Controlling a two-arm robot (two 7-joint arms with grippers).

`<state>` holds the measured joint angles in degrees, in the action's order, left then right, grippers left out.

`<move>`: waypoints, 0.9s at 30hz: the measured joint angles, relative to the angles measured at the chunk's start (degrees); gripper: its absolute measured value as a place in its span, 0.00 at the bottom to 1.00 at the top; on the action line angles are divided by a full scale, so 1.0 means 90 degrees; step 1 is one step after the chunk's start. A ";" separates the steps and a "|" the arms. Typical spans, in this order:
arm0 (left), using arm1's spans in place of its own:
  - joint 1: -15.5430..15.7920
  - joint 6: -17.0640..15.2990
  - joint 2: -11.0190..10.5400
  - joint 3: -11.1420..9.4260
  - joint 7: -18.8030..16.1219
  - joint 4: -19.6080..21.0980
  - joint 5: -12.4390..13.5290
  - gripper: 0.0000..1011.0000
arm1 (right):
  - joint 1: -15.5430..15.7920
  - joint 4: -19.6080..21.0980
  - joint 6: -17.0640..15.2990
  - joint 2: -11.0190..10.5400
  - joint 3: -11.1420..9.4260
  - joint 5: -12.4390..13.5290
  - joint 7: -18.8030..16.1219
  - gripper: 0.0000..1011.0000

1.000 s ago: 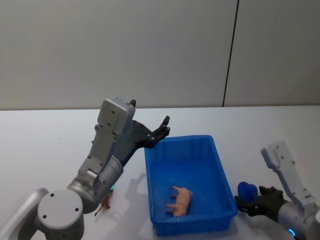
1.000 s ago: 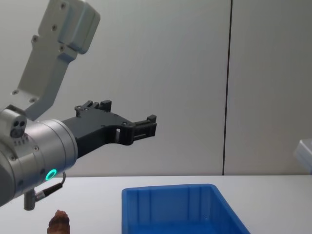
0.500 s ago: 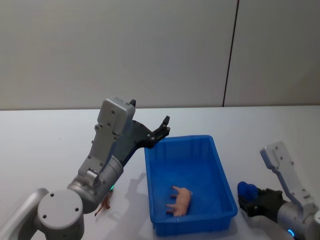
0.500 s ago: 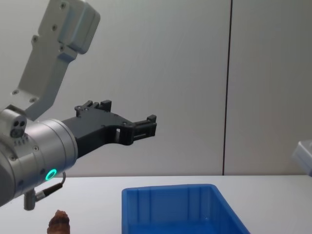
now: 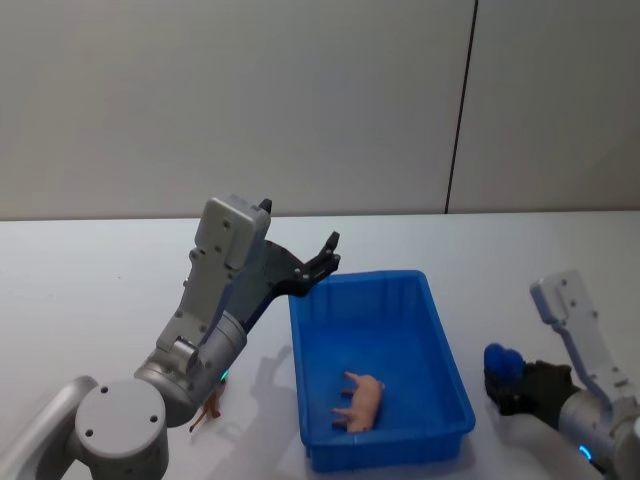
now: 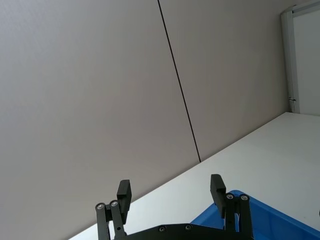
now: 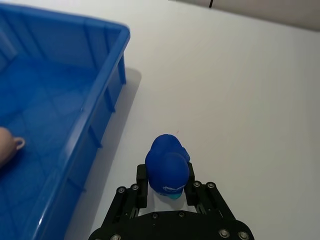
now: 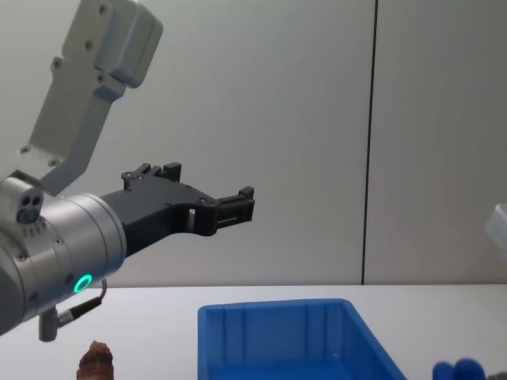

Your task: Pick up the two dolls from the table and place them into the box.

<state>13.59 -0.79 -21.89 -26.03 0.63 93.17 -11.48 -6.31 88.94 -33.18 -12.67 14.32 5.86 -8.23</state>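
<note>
The left gripper (image 5: 332, 252) hangs wide open, empty, above the box's (image 5: 360, 277) far left corner; the right gripper (image 7: 167, 186) grips a blue toy (image 7: 167, 165) near the table's (image 5: 100, 290) near right corner; the pink doll (image 5: 362, 400) lies in the box; the reddish-brown doll (image 8: 97, 361) stands by the table's near edge.

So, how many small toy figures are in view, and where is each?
3. A pale pink doll lies inside the blue box; a reddish-brown doll is on the table left of it; a blue toy sits between the right gripper's jaws, right of it.
</note>
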 joint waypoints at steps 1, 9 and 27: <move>0.0000 0.0000 0.0000 0.0000 0.0000 0.0000 0.0000 0.99 | 0.0000 0.0011 0.0027 0.0001 -0.0005 0.0009 0.0020 0.40; 0.0000 0.0000 0.0000 0.0000 0.0000 0.0000 0.0000 0.99 | -0.0020 0.0256 0.0382 0.0015 -0.0090 0.0114 0.0250 0.35; 0.0000 0.0000 0.0000 0.0000 0.0000 0.0000 0.0000 0.99 | -0.0204 0.1101 0.0337 0.0078 -0.0141 0.0581 -0.0281 0.24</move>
<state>13.59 -0.80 -21.89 -26.03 0.63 93.18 -11.48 -8.15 98.85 -30.15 -11.96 13.05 11.08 -10.76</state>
